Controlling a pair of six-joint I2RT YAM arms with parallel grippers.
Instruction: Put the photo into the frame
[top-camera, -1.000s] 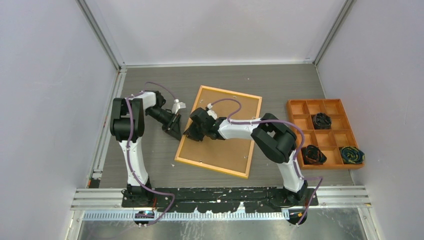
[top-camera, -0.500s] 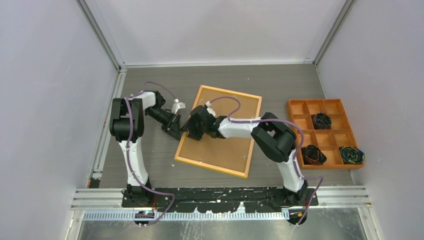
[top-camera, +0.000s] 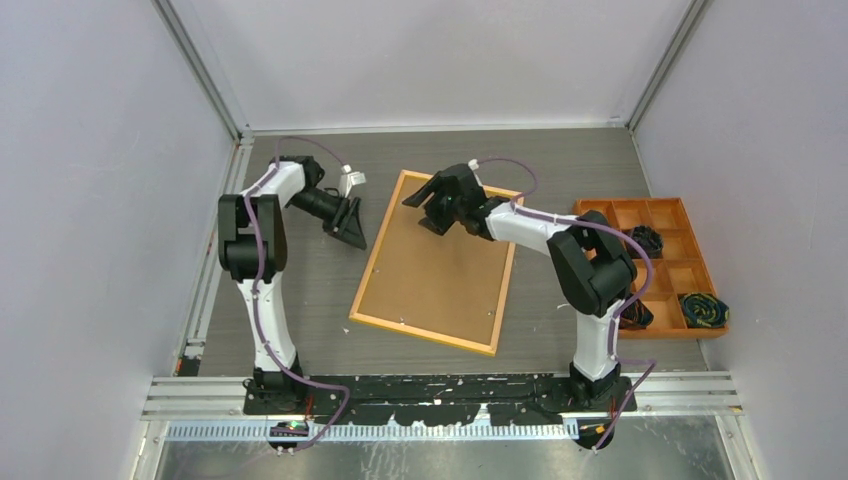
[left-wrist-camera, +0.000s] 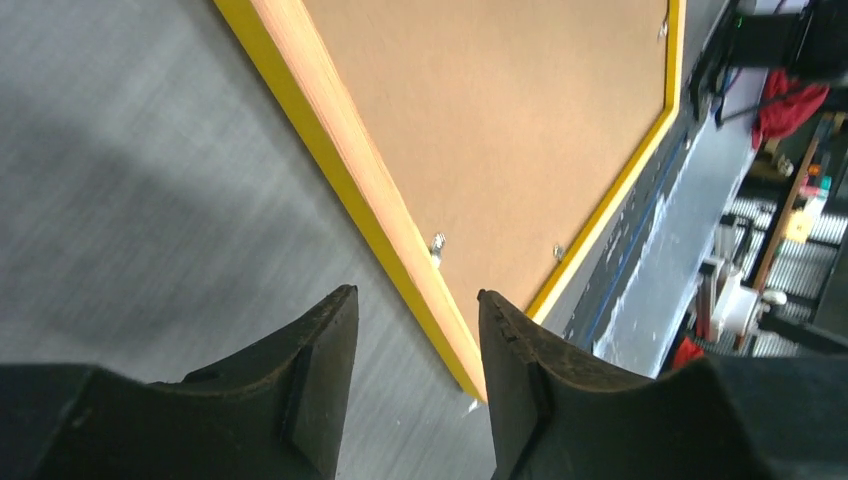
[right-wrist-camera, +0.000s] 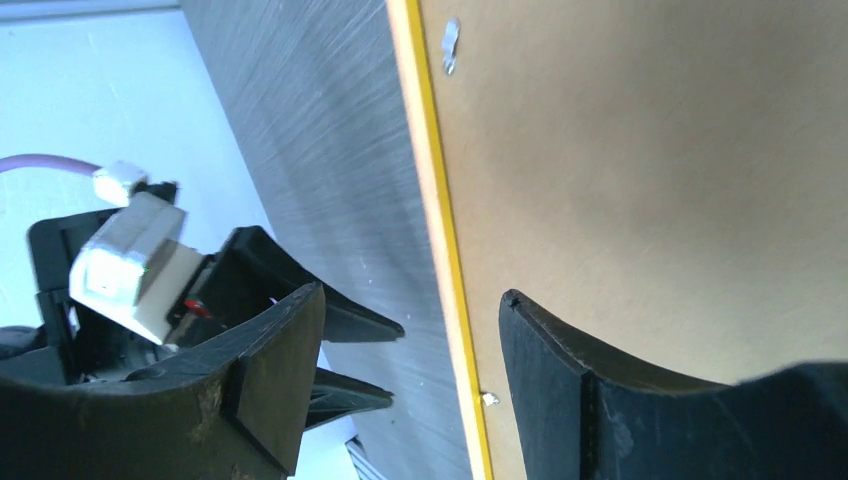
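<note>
The left gripper (top-camera: 352, 236) is hovering low, its fingers (left-wrist-camera: 320, 380) standing apart (gripping nothing). The right gripper (top-camera: 418, 213) is reaching far forward, fingers likewise spread and empty.

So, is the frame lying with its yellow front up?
No, the frame lies back side up: the top view shows its brown backing board.

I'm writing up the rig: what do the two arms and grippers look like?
The left arm and right arm have white links between bulky black joint housings, with a purple cable looped along each. The left gripper and right gripper each have two matte black, wedge-shaped fingers. A small white camera box sits at the left wrist.
</note>
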